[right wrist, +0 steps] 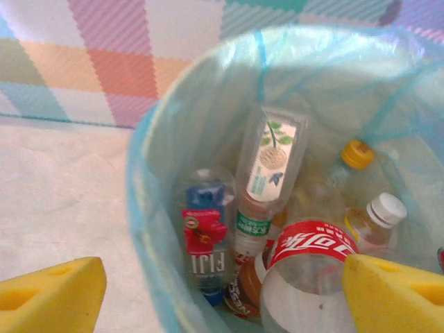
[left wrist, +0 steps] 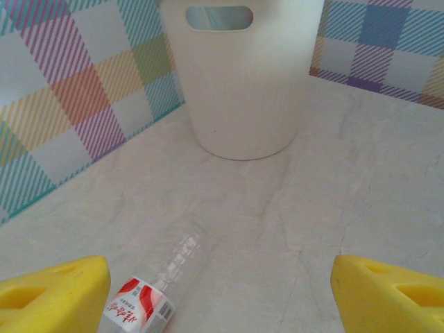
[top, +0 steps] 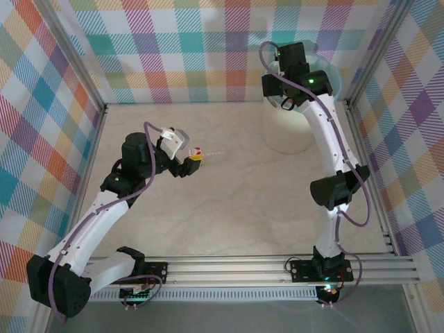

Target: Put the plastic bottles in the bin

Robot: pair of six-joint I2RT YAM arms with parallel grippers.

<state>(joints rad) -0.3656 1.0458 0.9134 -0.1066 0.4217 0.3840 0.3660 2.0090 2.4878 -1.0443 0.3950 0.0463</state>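
Left hand (left wrist: 220,295) hangs open over a bottle (left wrist: 147,300).

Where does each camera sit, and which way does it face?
Top external: above and behind both arms, looking down on them and the table.
Left wrist: low, facing the bin across a bottle; left gripper fingers below.
Right wrist: above the bin, looking in at bottles; right gripper fingers below.
All share the bin.

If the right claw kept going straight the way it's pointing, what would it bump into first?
Probably the red-labelled bottle on top of the pile in the bin, straight ahead of the right claw. How far off is unclear.
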